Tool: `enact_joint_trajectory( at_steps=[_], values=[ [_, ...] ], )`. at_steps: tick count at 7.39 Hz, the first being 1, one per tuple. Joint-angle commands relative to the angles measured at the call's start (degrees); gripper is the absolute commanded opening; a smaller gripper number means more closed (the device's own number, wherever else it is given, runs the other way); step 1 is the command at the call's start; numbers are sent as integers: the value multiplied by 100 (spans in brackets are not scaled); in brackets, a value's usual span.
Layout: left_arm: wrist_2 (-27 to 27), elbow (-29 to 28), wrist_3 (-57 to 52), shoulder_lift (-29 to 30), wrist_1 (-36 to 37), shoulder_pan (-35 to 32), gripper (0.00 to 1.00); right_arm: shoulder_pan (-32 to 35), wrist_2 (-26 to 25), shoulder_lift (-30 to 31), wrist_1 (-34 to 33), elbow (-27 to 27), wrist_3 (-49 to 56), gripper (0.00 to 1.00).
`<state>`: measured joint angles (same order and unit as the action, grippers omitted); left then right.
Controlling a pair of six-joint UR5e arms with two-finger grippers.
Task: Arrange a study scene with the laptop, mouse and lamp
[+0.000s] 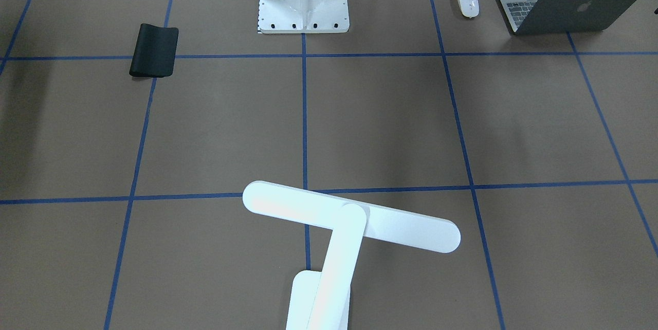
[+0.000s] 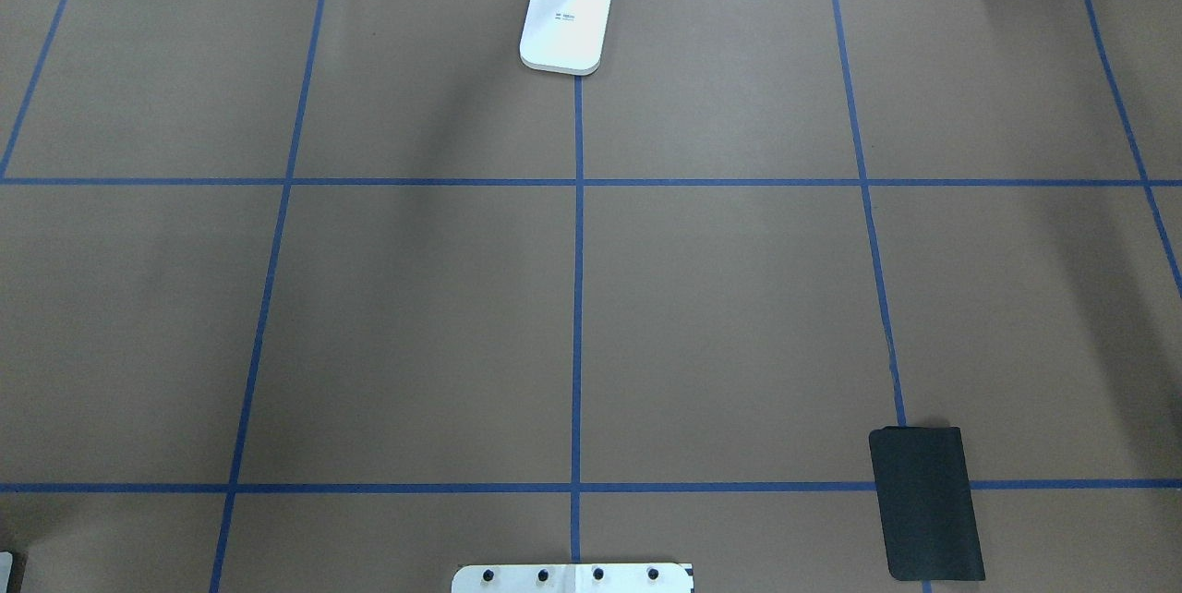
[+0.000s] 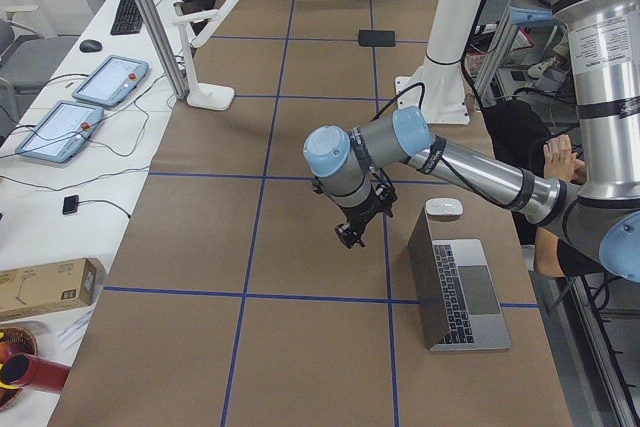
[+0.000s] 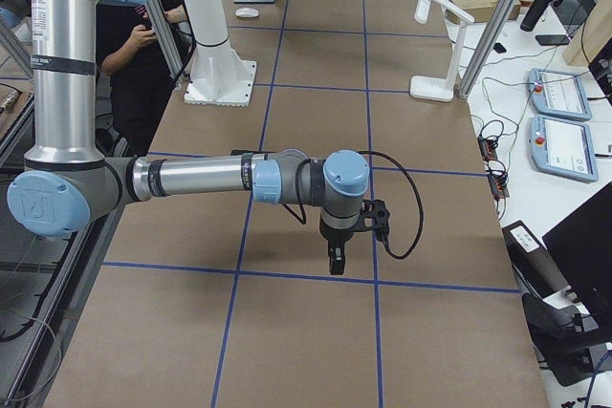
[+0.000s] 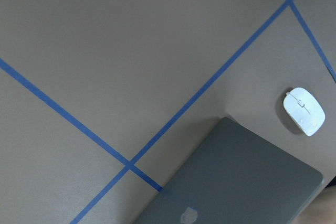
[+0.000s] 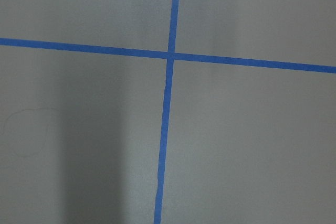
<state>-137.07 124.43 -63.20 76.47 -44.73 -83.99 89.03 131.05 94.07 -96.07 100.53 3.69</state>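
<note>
sitting open at robot's left table end: laptop (image 1: 576, 8), lid back facing left gripper (image 3: 346, 239) just beside it, left arm nearer | lamp (image 1: 349, 222) upright, far-edge middle | mouse (image 1: 467, 2) just beside laptop | right gripper (image 4: 335, 263) well apart | left finger gap: open | right finger gap: cannot tell

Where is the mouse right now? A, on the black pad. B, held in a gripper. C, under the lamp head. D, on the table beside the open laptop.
D: the mouse lies on the bare table just beside the open laptop, not touching it, and far from the black pad and the lamp.
</note>
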Motion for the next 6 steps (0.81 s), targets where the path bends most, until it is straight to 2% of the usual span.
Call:
enact_joint_trajectory(
  at_steps=[1, 6],
  values=[
    [-13, 2, -288, -88, 25, 259, 100, -52, 0, -20, 0, -24, 0, 100],
    [-22, -24, -527, -395, 420, 234, 100, -105, 0, -64, 0, -15, 0, 100]
  ],
)
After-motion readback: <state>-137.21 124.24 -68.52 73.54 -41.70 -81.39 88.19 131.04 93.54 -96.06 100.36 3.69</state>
